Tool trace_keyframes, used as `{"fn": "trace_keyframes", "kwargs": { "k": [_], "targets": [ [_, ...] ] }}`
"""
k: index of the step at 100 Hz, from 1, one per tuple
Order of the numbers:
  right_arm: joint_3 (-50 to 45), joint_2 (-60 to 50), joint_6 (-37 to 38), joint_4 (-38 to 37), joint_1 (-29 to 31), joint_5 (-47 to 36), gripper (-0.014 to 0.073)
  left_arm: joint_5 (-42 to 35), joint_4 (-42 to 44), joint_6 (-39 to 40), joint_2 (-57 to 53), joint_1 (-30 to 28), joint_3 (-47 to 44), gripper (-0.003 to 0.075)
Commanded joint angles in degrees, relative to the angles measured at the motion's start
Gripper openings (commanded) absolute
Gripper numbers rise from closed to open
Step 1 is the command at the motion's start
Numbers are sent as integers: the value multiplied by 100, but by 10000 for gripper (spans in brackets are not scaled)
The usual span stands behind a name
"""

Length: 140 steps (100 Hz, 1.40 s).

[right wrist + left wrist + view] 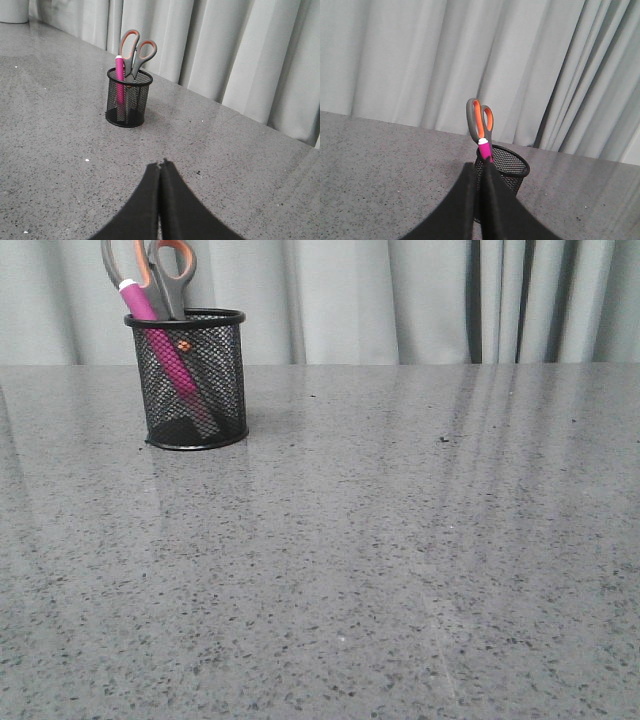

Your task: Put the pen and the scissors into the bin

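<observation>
Scissors (165,275) loops cropped at frame top, pen (160,345) behind bin (190,380) mesh

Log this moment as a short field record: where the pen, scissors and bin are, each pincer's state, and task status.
bin: black mesh cup, upright on the grey table, far left in the front view
pen: pink pen leaning inside the bin, white end up
scissors: scissors inside the bin, blades down, loops above the rim
left pincer: left pincer shut, empty, apart from the bin
right pincer: right pincer shut, empty, apart from the bin
task status: both items in the bin; appears done
</observation>
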State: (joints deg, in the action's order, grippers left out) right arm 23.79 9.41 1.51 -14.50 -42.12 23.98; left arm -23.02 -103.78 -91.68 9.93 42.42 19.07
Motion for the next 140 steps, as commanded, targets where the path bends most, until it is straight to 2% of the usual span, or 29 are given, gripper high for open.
{"fn": "trace_keyframes", "kwargs": {
  "k": [1,33,44,50,56,58,66,70,73,80,83,87,93,111,127,140],
  "targets": [
    [133,40,-26,-117,9,-505,-70,255,-77,-14,62,43,143,-19],
    [133,40,-26,-117,9,-505,-70,85,57,-74,62,43,138,-19],
    [133,40,-26,-117,9,-505,-70,-67,1014,-59,41,-95,115,-19],
    [133,40,-26,-117,9,-505,-70,293,2114,45,41,-274,31,-19],
    [133,40,-26,-117,9,-505,-70,753,3639,829,41,-610,-108,-19],
    [133,40,-26,-117,9,-505,-70,867,4243,1301,41,-751,-161,-19],
    [133,40,-26,-117,9,-505,-70,1272,6575,3860,25,-1389,-386,-19],
    [133,40,-26,-117,9,-505,-70,1665,7553,4971,-4,-1788,-495,-19],
    [133,40,-26,-117,9,-505,-70,2008,8487,6092,-28,-2058,-550,-19],
    [133,40,-26,-117,9,-505,-70,3009,9779,8000,-90,-2673,-678,-19],
    [133,40,-26,-117,9,-505,-70,3374,10066,8455,-149,-2925,-758,-19],
    [133,40,-26,-117,9,-505,-70,3499,10265,8719,-215,-3133,-939,-19],
    [133,40,-26,-117,9,-505,-70,3297,10265,8720,-404,-3346,-1288,-19],
    [133,40,-26,-117,9,-505,-70,2970,10265,8792,-1079,-3409,-2103,-19],
    [133,40,-26,-117,9,-505,-70,3973,10481,8792,-1196,-3578,-2165,-19],
    [133,40,-26,-117,9,-495,-70,3945,10287,8792,-1196,-3777,-2165,-19]
  ]
}}
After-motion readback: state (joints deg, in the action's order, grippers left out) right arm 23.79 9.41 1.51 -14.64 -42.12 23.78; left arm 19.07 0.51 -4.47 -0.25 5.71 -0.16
